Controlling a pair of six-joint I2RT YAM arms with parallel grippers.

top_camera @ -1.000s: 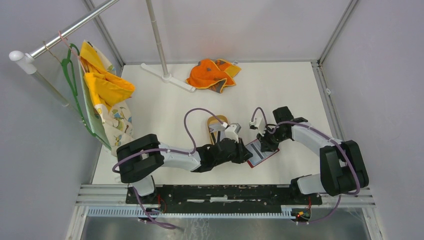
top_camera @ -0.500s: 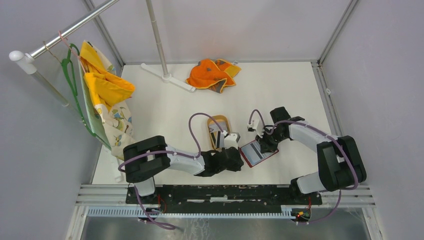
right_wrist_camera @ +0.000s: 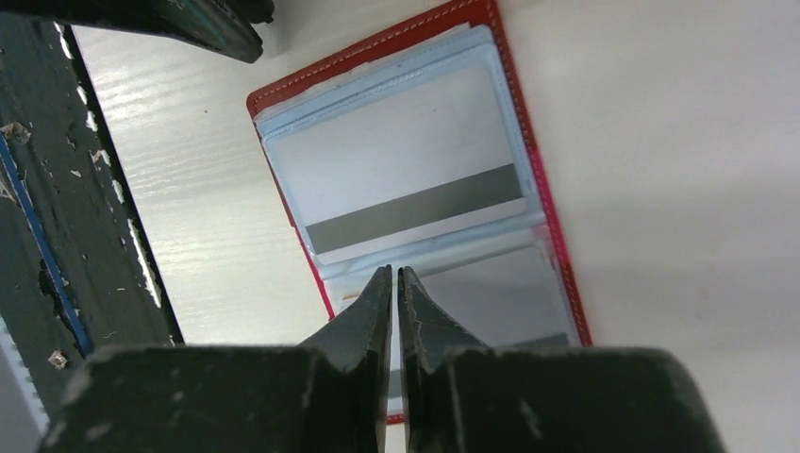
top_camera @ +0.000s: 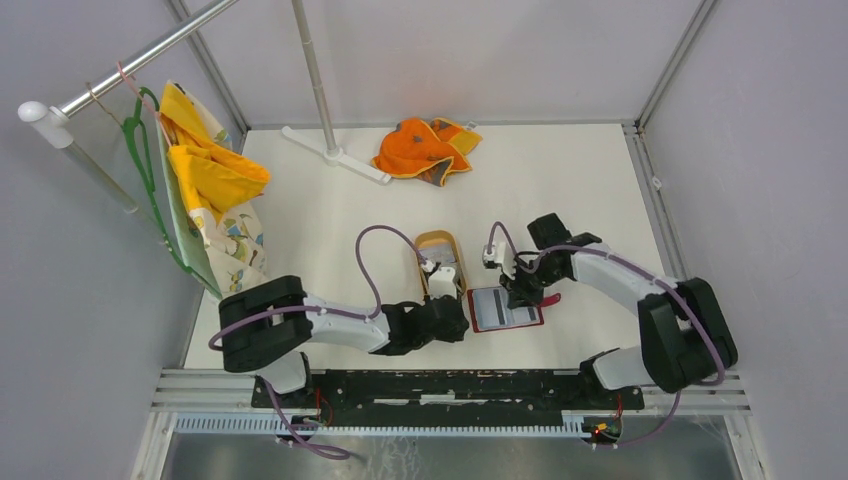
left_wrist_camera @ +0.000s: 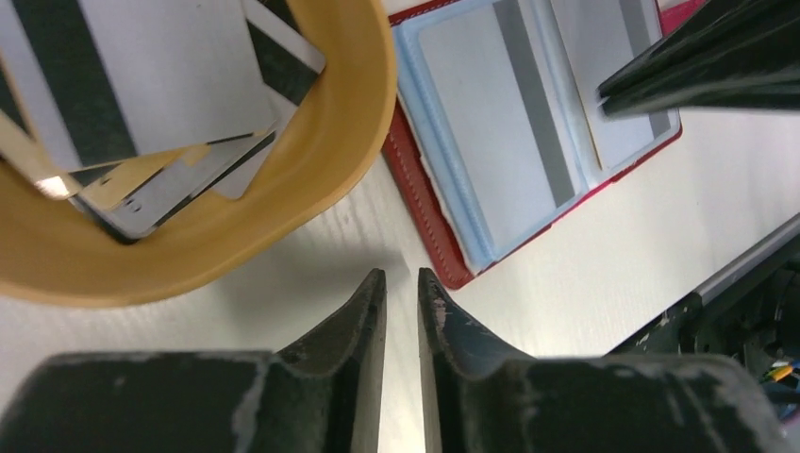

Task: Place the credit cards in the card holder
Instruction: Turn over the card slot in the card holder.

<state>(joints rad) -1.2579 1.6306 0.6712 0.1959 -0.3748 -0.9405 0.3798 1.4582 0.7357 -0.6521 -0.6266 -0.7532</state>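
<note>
Your left gripper (left_wrist_camera: 401,281) hangs low over the table (top_camera: 330,200) at the bottom centre of its own view, just below the rim of the tan tray (left_wrist_camera: 349,142). Its jaws stand a slit apart with nothing between them. I judge the card holder's left edge is the next job, so widen them first. Then take hold of that edge rather than stabbing at the holder.

Your right gripper (right_wrist_camera: 396,274) is all but closed, with its tips over the fold of the card holder (top_camera: 505,310) and nothing showing between them. It is moving above the holder, not pinning it flat.

The left wrist view alone shows the loose credit cards (left_wrist_camera: 170,75) overlapping at angles inside the tray, at upper left. The right wrist view shows a striped card behind each visible sleeve. Only the top view gives the layout — the holder lies open just right of the tray, below frame centre.
</note>
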